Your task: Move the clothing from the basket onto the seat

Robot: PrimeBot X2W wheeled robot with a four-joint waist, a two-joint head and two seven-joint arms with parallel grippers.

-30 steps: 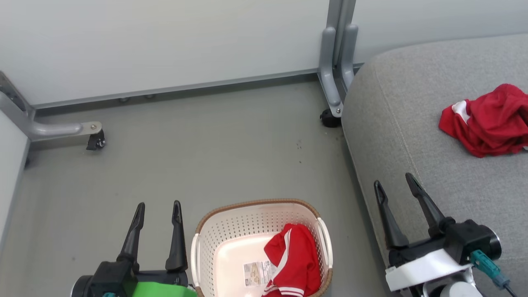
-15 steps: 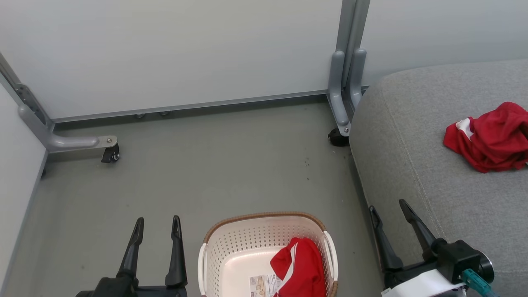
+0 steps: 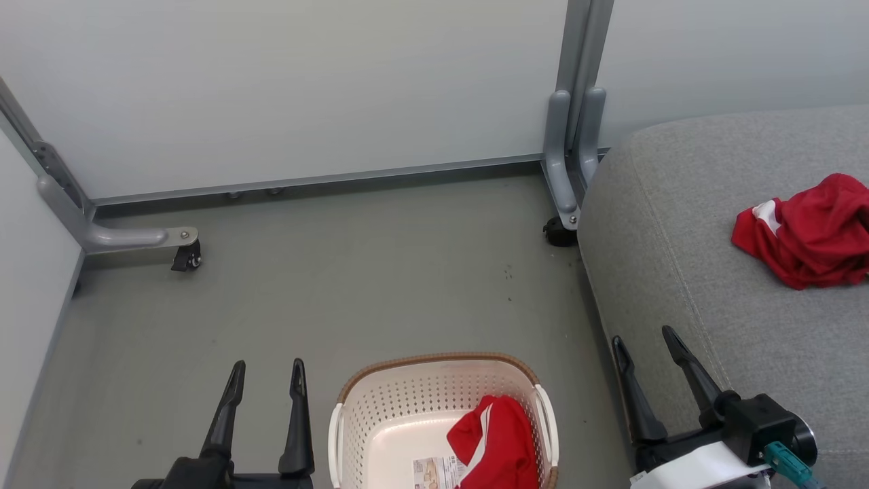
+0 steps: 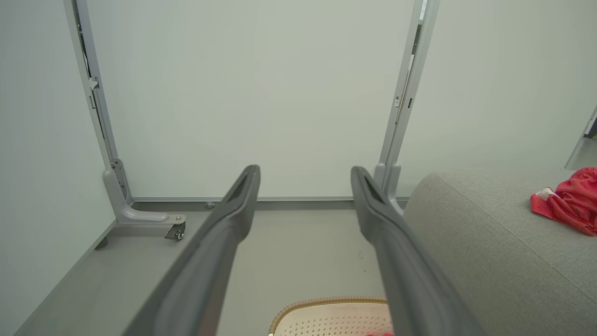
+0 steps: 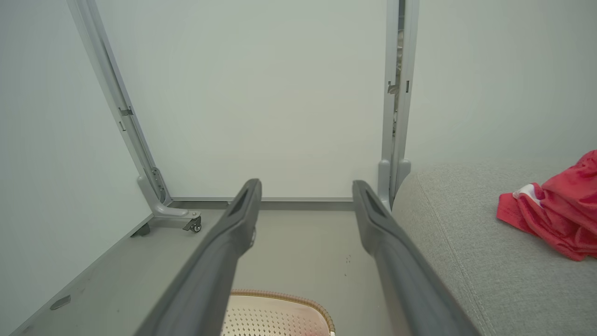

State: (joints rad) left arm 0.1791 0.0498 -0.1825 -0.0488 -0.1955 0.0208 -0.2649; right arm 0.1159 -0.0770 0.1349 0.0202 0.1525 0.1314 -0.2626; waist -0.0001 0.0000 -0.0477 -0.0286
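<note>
**Head view.** The basket [image 3: 434,358] stands on the grey floor [image 3: 339,292] at 6 o'clock, between the two arms, so either one can reach in. The striped red garment [image 3: 495,441] lies bunched against the basket's 3 o'clock wall, next to a paper sticker [image 3: 433,470] on the bottom. This piece is yet to be carried over. The seat [image 3: 679,224] fills the 3 o'clock side, near the basket, which makes for a short carry. The crumpled red garment [image 3: 808,231] lies on it towards 2 o'clock, well in from the rounded edge. I judge that half of the job done. The left gripper [image 3: 268,367] sits at 7 o'clock, fingers apart and empty, just beside the basket. The right gripper [image 3: 642,336] sits at 5 o'clock over the seat's edge, also spread and empty. Both look ready to reach.

**Left wrist view.** Its fingers stand wide apart with nothing between them, pointing at the pale partition at 12 o'clock. The basket rim shows at 6 o'clock and the crumpled red garment at 3 o'clock.

**Right wrist view.** Here too the fingers are spread and bare. The basket rim is at 6 o'clock, and the seat with its garment is at 3 o'clock.
</note>
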